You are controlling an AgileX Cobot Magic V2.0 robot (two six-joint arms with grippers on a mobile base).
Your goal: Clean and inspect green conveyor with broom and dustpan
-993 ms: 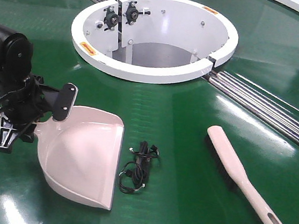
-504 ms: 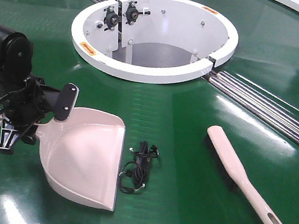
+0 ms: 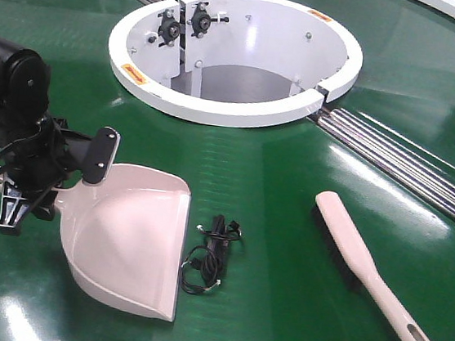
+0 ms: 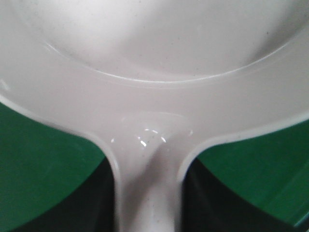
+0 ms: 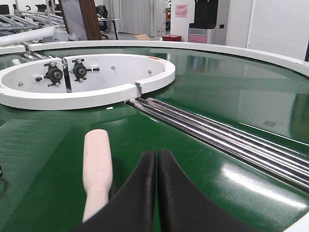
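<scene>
Green conveyor (image 3: pixel 278 156) fills the frame, and I see no sweeping done on it yet. Dustpan (image 3: pixel 129 242) lies at lower left with its lip facing right; the left gripper (image 3: pixel 51 186) pinches its handle neck between both fingers. Broom (image 3: pixel 365 264) lies at lower right, untouched; the right gripper (image 5: pixel 157 162) hovers near it, fingers pressed together and empty. Black cable tangle (image 3: pixel 211 255) sits just beside the pan lip, uncollected. I judge the task early: sweeping and inspection remain.
</scene>
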